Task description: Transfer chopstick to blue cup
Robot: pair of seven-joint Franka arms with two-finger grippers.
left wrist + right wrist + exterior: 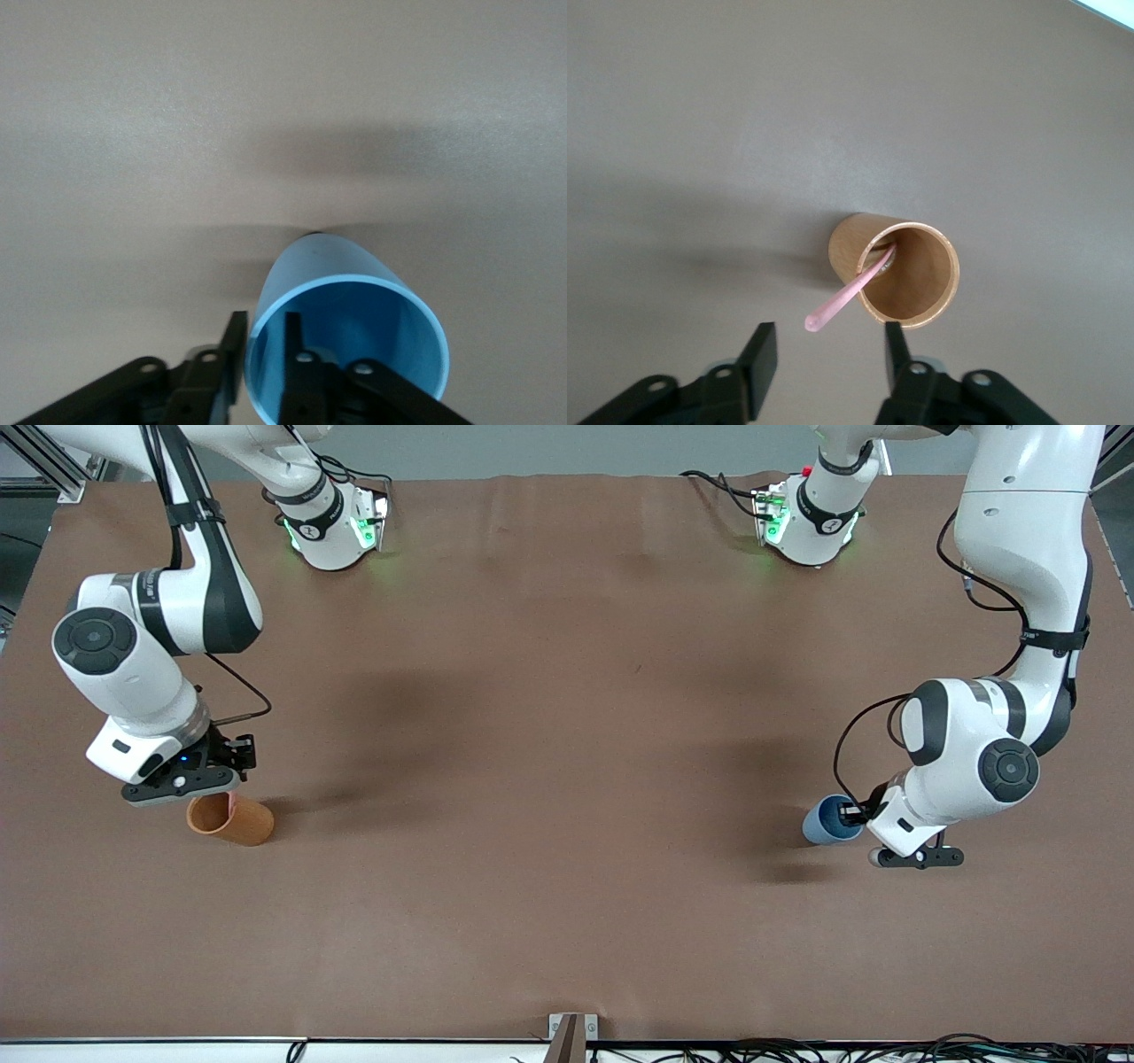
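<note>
I see the left claw [263, 372] closing on the blue cup's [826, 820] rim, one finger inside, one outside. The right claw [828, 354] hangs spread over the orange-brown cup [232, 819], where the chopstick [850, 294] stands leaning, tip past the rim. Both cups sit on the tabletop [567, 779], well apart.

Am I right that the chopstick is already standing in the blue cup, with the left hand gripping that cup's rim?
Not quite. The chopstick stands in the orange-brown cup, under the right hand, as the right wrist view shows. The left hand is only closing on the rim of the blue cup, one finger inside and one outside.
</note>
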